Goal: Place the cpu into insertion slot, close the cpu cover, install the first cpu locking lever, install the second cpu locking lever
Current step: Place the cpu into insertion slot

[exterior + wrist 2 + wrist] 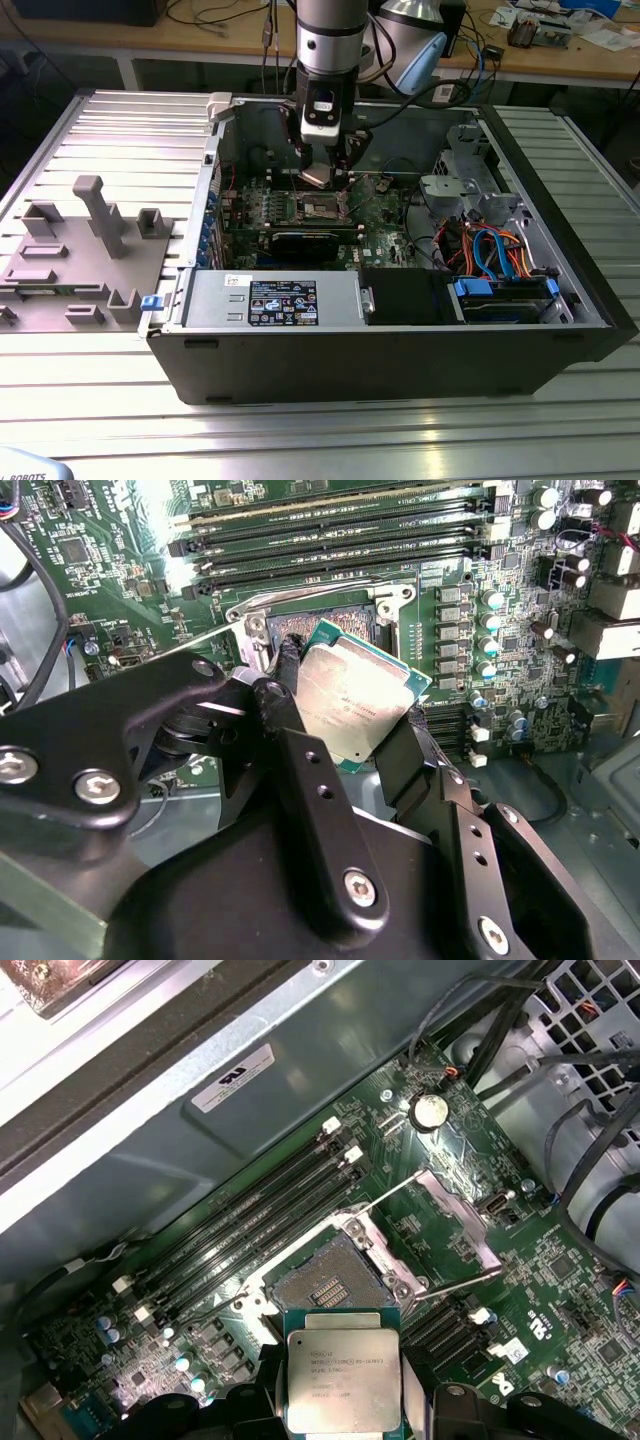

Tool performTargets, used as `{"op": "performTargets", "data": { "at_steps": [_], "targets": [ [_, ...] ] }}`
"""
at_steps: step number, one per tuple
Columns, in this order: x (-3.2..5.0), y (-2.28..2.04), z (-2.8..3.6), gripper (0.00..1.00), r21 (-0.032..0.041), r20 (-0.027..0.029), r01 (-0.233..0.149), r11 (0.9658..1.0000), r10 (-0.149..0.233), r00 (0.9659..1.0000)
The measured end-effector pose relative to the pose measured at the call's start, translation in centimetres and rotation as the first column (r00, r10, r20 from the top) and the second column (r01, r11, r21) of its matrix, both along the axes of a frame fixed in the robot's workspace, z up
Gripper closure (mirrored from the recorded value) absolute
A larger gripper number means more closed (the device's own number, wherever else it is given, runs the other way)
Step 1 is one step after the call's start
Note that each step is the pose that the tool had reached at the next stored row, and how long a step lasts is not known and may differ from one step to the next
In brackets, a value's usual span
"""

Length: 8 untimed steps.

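cpu gripped over the open socket

the cpu (343, 1380), a flat square chip with a pale silvery lid on a green rim, is clamped at 2 opposite edges by the black gripper (343, 1392) and is held just above the insertion slot (325, 1285), apart from it. the slot is uncovered, with the cpu cover (455, 1210) folded open to 1 side and 2 thin levers (462, 1282) raised. memory slots (250, 1225) are lined along another edge.

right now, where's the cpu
The cpu is gripped in the claw, hovering just short of the open insertion slot on the green motherboard, in both wrist views.
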State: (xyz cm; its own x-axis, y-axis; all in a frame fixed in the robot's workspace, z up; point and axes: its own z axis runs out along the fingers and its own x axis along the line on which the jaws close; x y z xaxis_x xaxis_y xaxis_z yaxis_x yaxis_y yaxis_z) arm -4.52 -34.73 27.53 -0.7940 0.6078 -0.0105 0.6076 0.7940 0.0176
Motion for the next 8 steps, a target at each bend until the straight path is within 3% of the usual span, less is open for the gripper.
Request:
{"op": "performTargets", "data": {
  "at_steps": [8],
  "targets": [
    [0.00, 0.00, -0.06, 0.45, -0.0002, 0.0000, 0.009, 1.0000, -0.009, 1.0000]
  ]
}}
